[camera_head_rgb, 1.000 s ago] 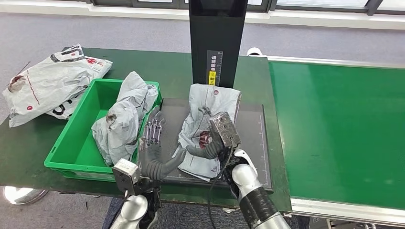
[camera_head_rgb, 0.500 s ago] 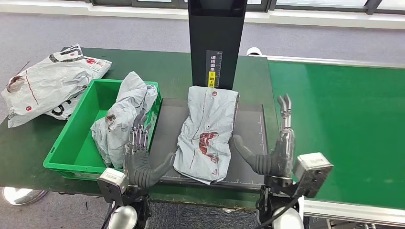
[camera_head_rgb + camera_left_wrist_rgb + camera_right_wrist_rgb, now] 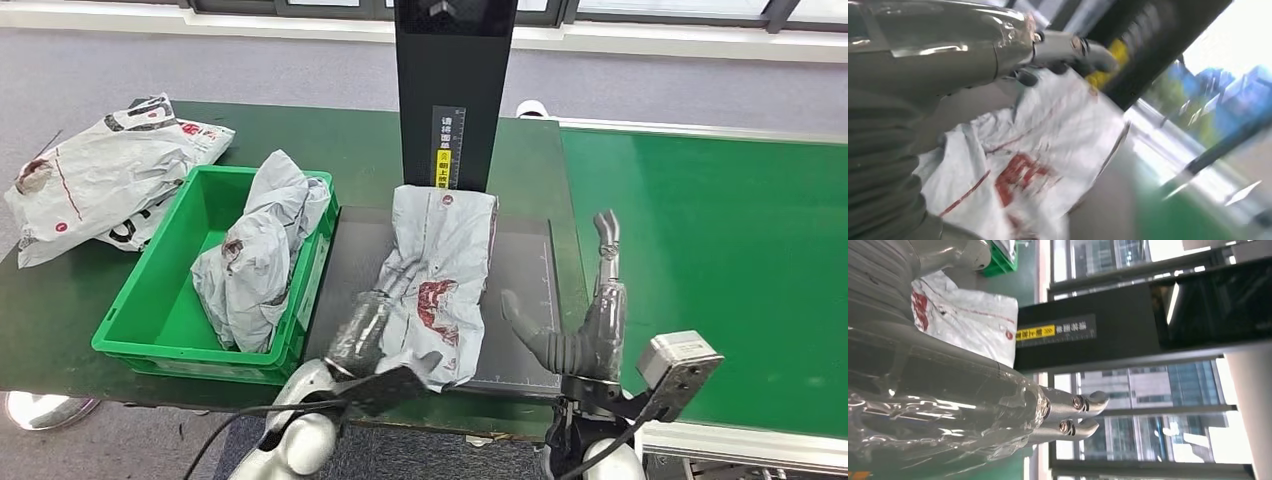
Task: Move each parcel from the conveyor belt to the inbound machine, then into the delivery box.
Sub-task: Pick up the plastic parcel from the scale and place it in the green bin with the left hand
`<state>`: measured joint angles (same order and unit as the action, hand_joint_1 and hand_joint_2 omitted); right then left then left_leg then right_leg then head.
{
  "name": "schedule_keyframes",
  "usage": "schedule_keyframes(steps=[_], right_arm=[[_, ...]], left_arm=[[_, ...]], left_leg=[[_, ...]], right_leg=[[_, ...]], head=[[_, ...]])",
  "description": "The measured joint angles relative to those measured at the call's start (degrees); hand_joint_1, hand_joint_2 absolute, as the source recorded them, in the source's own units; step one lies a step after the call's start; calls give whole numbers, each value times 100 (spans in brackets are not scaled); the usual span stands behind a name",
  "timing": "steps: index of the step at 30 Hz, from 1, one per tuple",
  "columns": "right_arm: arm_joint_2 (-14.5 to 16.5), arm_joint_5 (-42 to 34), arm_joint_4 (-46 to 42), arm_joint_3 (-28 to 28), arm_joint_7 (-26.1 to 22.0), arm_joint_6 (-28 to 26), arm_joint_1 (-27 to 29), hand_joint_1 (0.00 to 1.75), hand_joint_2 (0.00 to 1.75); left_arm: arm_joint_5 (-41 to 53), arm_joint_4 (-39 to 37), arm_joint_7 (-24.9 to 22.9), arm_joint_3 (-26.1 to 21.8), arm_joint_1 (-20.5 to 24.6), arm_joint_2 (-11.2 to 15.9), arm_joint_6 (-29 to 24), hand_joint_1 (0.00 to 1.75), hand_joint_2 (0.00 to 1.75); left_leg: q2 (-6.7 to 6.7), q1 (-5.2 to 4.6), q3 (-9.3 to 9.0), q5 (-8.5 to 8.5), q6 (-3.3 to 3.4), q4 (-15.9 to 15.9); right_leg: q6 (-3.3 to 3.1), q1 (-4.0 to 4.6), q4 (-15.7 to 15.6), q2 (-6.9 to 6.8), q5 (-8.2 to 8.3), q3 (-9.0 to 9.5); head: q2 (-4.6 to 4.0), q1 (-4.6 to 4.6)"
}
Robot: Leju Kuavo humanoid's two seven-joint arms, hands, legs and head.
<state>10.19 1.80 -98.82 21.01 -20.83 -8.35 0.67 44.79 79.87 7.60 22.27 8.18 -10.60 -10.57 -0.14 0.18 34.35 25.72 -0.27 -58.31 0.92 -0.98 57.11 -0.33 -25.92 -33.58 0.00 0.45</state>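
**Left hand over the parcel at the inbound machine**

A grey parcel [image 3: 440, 265] with red print lies on the dark scan pad [image 3: 525, 300] of the inbound machine [image 3: 455, 90], its far end touching the foot of the black column. The left hand [image 3: 372, 325] reaches in from 7 o'clock and is moving fast over the parcel's near left edge; its image is blurred in the head view, and in the left wrist view the fingers [image 3: 1068, 47] stretch over the crumpled bag, so whether they grip it cannot be told. The right hand [image 3: 585, 320] stands upright at 5 o'clock of the parcel, beside the pad's right edge and apart from the bag, fingers released and spread, thumb pointing toward the parcel, holding nothing.

At 9 o'clock of the pad, just beside it, sits the green box [image 3: 165, 300] with a second grey parcel [image 3: 260, 255] leaning against its right wall and rising above the rim. Further out at 10 o'clock, more bags [image 3: 105, 170] lie piled on the dark green counter [image 3: 365, 150]. The conveyor belt [image 3: 720, 270] runs along the 3 o'clock side of the machine.
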Motion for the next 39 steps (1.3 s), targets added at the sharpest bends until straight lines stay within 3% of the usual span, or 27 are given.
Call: schedule_keyframes(steps=[7, 12, 18, 19, 20, 22, 23, 24, 33, 39], right_arm=[[144, -66, 558, -88, -43, 304, -395, 0, 175], [222, -72, 807, -246, -38, 379, -541, 0, 175], [273, -72, 917, -391, -41, 401, -555, 0, 175], [275, -72, 919, -409, -43, 405, -544, 0, 175], [275, -71, 920, -426, -46, 413, -526, 0, 175], [275, -71, 920, -447, -55, 445, -468, 0, 175], [275, -71, 920, -455, -60, 464, -433, 0, 175], [275, -72, 920, -459, -63, 482, -399, 0, 175], [263, -74, 894, -512, -66, 569, -136, 0, 175], [259, -38, 713, -562, -58, 577, 125, 0, 175]], left_arm=[[1620, -1700, -296, 365, 1260, -72, 770, 0, 175], [2030, -3007, -293, 643, 2061, -231, 1175, 0, 175], [2179, -4265, -346, 869, 2807, -411, 1289, 3, 175], [2185, -4396, -359, 886, 2886, -425, 1298, 13, 175], [2187, -4521, -369, 900, 2959, -434, 1305, 43, 175], [2191, -4730, -379, 921, 3076, -441, 1321, 127, 175], [2193, -4814, -381, 929, 3124, -442, 1332, 161, 175], [2198, -4884, -382, 934, 3161, -441, 1340, 175, 175], [2225, -5146, -449, 940, 3321, -395, 1278, 175, 175], [2219, -5077, -715, 940, 3323, -313, 781, 175, 175]], left_leg=[[3, 0, -1, -10, -8, 0], [2, 0, 0, -11, -9, -1], [-9, 0, -4, -10, -8, 0], [-9, 0, -5, -10, -8, 0], [-8, 0, -7, -10, -8, 0], [-7, 0, -13, -10, -8, 0], [-7, 0, -15, -10, -8, 0], [-7, 0, -16, -10, -8, 0], [-4, 2, -21, -21, -12, 1], [-3, 2, -14, -19, -13, 1]], right_leg=[[-2, 1, 3, 3, 8, -2], [-1, 0, 4, 4, 9, -1], [-1, 0, 3, -3, 9, 9], [-1, 0, 3, -3, 9, 10], [0, 0, 3, -3, 8, 12], [0, 0, 2, -2, 8, 16], [0, 0, 2, -2, 8, 18], [-1, 0, 2, -1, 8, 19], [-6, 2, 8, 2, 15, 18], [-7, 2, 9, 4, 14, 10]], head=[[0, -1], [0, -1], [0, -1], [0, -1], [0, 0], [0, -1], [0, 0], [0, -1], [0, -1], [0, -1]])
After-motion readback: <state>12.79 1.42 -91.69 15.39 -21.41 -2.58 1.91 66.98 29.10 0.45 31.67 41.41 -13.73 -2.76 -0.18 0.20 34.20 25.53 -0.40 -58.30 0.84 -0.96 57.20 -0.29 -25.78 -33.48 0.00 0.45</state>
